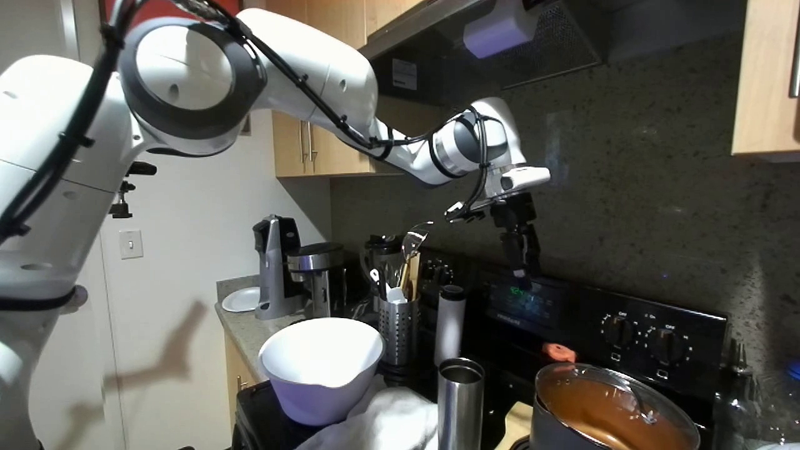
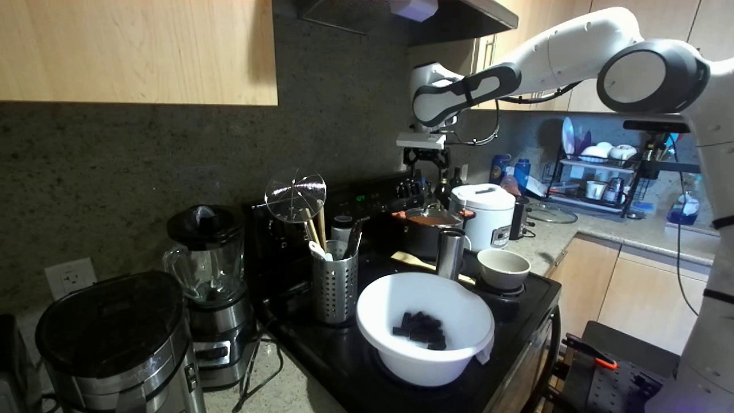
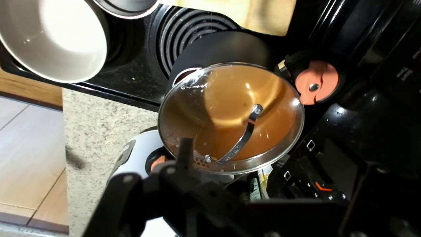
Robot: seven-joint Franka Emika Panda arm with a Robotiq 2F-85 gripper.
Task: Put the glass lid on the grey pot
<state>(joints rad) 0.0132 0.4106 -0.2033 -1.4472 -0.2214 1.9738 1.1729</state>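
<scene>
Over the mouth of the grey pot (image 3: 223, 47) lies the glass lid (image 3: 230, 98), its metal rim and arched strap handle facing up. The pot's copper-orange inside shows through the glass. Both exterior views show the pot (image 1: 550, 428) (image 2: 421, 238) under the lid (image 1: 600, 403) (image 2: 431, 218); whether the lid sits fully level I cannot tell. My gripper (image 1: 524, 276) (image 2: 426, 175) hangs above and apart from the lid, pointing down, its jaws spread with nothing between them. In the wrist view a dark finger (image 3: 185, 151) overlaps the lid's near edge.
A steel tumbler (image 2: 450, 255), wooden spatula (image 3: 263, 14) and cream bowl (image 3: 56, 39) stand or lie near the pot. The white rice cooker (image 2: 484, 212) is close behind it. Another see-through lid (image 2: 551, 213) lies on the counter. A large white bowl (image 2: 424, 344) occupies the stove's front.
</scene>
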